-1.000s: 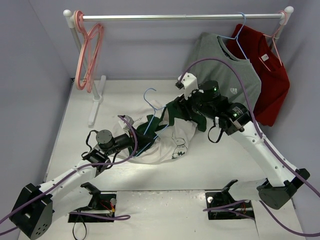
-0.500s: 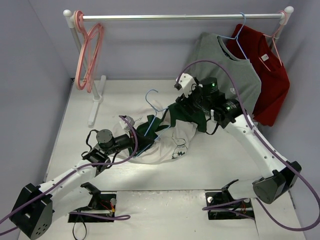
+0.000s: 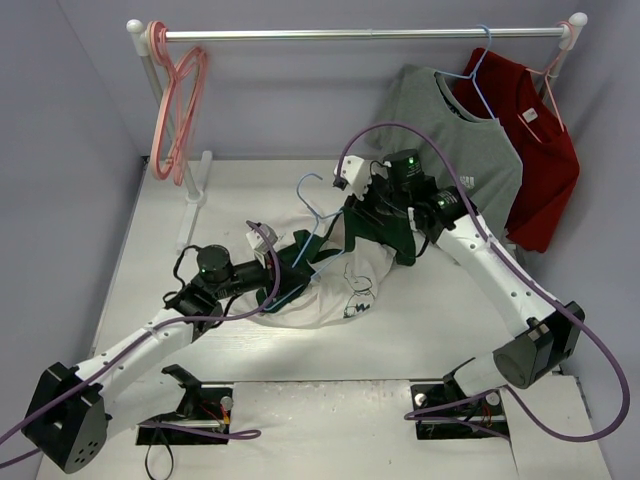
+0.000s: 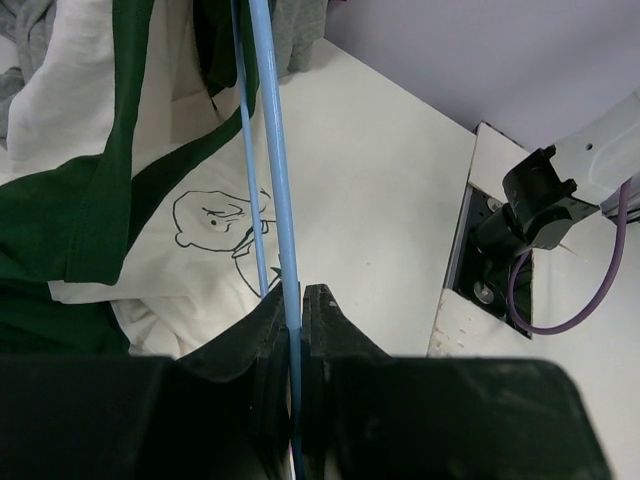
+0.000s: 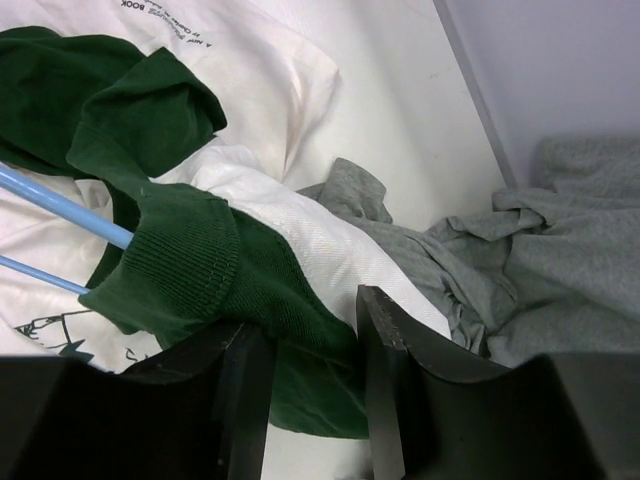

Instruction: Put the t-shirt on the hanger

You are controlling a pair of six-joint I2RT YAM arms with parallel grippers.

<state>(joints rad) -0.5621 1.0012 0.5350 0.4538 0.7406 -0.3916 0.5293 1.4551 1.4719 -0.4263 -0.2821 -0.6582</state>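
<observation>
The off-white and dark green t-shirt (image 3: 350,285) lies crumpled mid-table, its cartoon print facing up (image 4: 215,215). The light-blue hanger (image 3: 318,232) runs through its green neck part, with the hook sticking out toward the back. My left gripper (image 3: 278,264) is shut on the hanger's lower rod (image 4: 275,180); the rod passes between the pinched jaws (image 4: 298,296). My right gripper (image 3: 366,214) sits at the shirt's upper end. A fold of the green collar fabric (image 5: 180,250) fills the gap between its jaws (image 5: 311,330). The blue rods (image 5: 60,208) enter the collar at the left.
A clothes rail (image 3: 360,33) spans the back. Pink hangers (image 3: 178,110) hang at its left end. A grey t-shirt (image 3: 450,140) and a red t-shirt (image 3: 545,150) hang at its right end, the grey hem close behind my right gripper (image 5: 540,250). The rack's foot (image 3: 190,210) stands back left.
My right arm moved down at the green collar, its jaws narrowing on the cloth. The hanger's hook shifted slightly back. My left gripper kept its hold.
</observation>
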